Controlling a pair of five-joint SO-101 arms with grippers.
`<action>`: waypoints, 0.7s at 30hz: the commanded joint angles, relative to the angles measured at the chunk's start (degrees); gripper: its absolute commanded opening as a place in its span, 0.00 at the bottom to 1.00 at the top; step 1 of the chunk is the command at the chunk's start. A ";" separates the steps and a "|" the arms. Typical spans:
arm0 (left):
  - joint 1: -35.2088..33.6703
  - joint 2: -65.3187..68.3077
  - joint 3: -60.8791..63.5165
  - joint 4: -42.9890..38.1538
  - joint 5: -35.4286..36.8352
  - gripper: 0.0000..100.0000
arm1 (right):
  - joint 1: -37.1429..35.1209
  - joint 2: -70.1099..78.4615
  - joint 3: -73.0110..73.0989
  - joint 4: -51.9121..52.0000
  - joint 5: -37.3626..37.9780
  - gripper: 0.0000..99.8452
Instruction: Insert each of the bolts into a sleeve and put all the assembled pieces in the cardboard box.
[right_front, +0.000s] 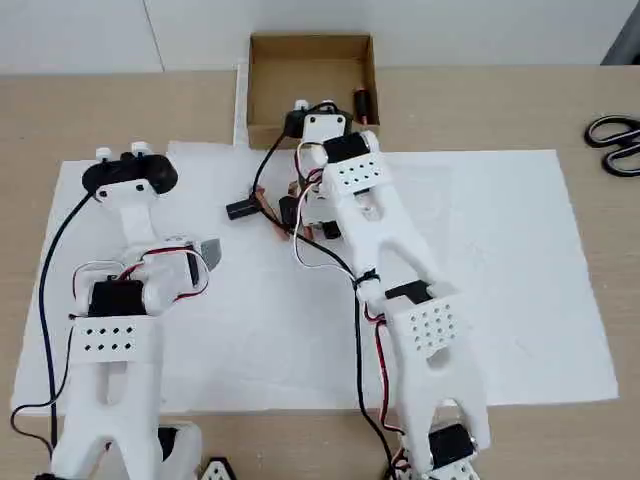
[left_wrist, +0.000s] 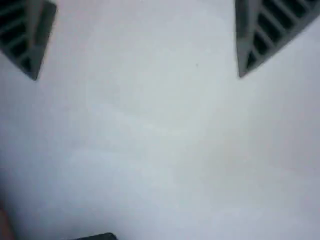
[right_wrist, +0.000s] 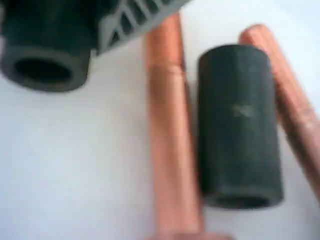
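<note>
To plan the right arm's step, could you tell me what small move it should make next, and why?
Probably lift the black sleeve between the right fingers: one bolt lies loose beside another sleeve, not yet inserted, and the left gripper is open over bare paper.

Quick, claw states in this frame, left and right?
Left claw: open, holding nothing.
Right claw: cannot be told.
</note>
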 joint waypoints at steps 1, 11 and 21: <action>-0.35 -0.44 -0.31 -1.14 -0.35 0.24 | 2.07 -1.89 -3.69 0.40 0.53 0.06; 1.93 -0.09 -5.23 0.62 -0.35 0.24 | 3.12 -12.26 -10.64 4.53 4.13 0.02; 15.91 7.12 -18.42 3.96 0.09 0.24 | 11.74 -23.34 -10.90 10.86 4.31 0.01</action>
